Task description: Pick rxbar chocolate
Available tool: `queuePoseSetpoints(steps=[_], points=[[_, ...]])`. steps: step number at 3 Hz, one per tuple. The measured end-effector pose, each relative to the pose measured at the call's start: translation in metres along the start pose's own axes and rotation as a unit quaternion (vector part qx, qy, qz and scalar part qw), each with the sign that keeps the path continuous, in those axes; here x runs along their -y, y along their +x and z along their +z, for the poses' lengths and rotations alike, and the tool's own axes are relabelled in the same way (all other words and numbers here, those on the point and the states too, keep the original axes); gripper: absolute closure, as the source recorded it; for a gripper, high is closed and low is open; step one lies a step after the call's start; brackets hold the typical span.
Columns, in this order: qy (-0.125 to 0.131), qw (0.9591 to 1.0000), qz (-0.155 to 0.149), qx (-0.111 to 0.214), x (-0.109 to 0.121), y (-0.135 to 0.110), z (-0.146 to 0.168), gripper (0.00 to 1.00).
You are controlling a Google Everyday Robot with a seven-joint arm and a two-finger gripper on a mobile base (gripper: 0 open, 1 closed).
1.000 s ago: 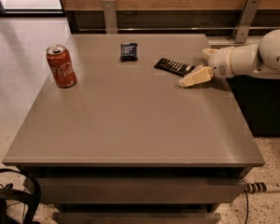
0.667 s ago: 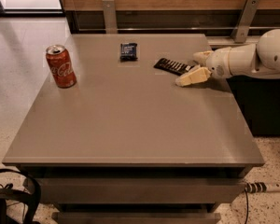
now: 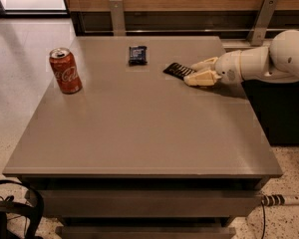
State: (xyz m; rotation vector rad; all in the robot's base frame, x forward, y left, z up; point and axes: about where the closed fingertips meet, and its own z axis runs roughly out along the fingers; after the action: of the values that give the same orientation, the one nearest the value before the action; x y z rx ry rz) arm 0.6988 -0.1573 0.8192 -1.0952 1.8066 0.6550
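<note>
The rxbar chocolate (image 3: 177,69) is a slim black bar with white lettering. It lies flat on the grey table (image 3: 139,133), right of the middle near the far edge. My gripper (image 3: 190,72) reaches in from the right at table height. Its cream fingers (image 3: 203,78) are apart on either side of the bar's right end, which is hidden between them. The bar still rests on the table.
A red cola can (image 3: 65,70) stands upright at the far left. A short dark blue packet (image 3: 137,55) lies near the far edge, left of the bar. A wooden wall with metal brackets runs behind the table. A power strip (image 3: 279,200) lies on the floor at the right.
My gripper has moved a little to the left along the table, so its fingers now straddle the right end of the black bar. Nothing else has moved.
</note>
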Motion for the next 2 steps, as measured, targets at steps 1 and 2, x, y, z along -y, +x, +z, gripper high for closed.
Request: queuePoseSetpoints(steps=[1,2], points=[[-0.002,1.0000,0.000,0.000,-0.0010,-0.0001,0.0031,0.95],[-0.004,1.0000,0.000,0.000,-0.0017,-0.0002,0.0049,1.00]])
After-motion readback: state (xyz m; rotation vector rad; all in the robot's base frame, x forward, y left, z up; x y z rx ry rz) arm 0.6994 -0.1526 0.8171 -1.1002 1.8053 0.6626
